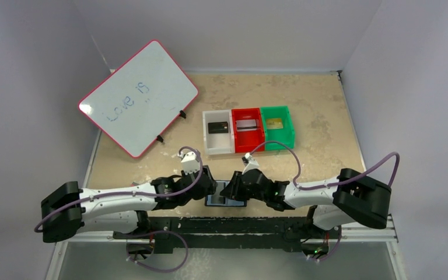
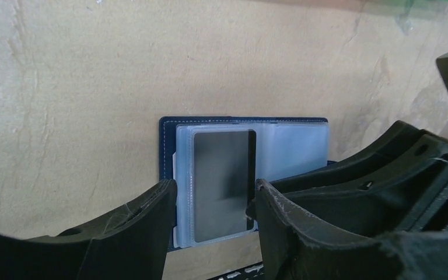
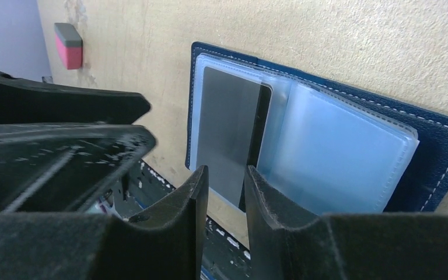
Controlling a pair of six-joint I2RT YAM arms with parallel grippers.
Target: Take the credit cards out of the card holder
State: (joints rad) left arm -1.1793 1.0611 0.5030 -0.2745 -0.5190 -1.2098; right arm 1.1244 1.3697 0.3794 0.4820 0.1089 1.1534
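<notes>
Your card holder (image 1: 224, 199) lies open on the surface (image 1: 315, 116) at the near edge, between the two arms, light blue pockets up. One dark card (image 3: 228, 134) sits in its left pocket. Your right hand (image 3: 224, 186) hangs over that card's near edge with its fingers (image 3: 195, 192) a narrow gap apart (whether they pinch the card, you cannot tell). Your left hand (image 2: 213, 201) stands wider, straddling the same card, gripping nothing. Farther back, the white bin (image 1: 218, 134) has a black card (image 1: 217, 126), the red bin (image 1: 247, 131) a silver-grey card (image 1: 246, 124), the green bin (image 1: 277, 127) a gold-tan card (image 1: 274, 123).
</notes>
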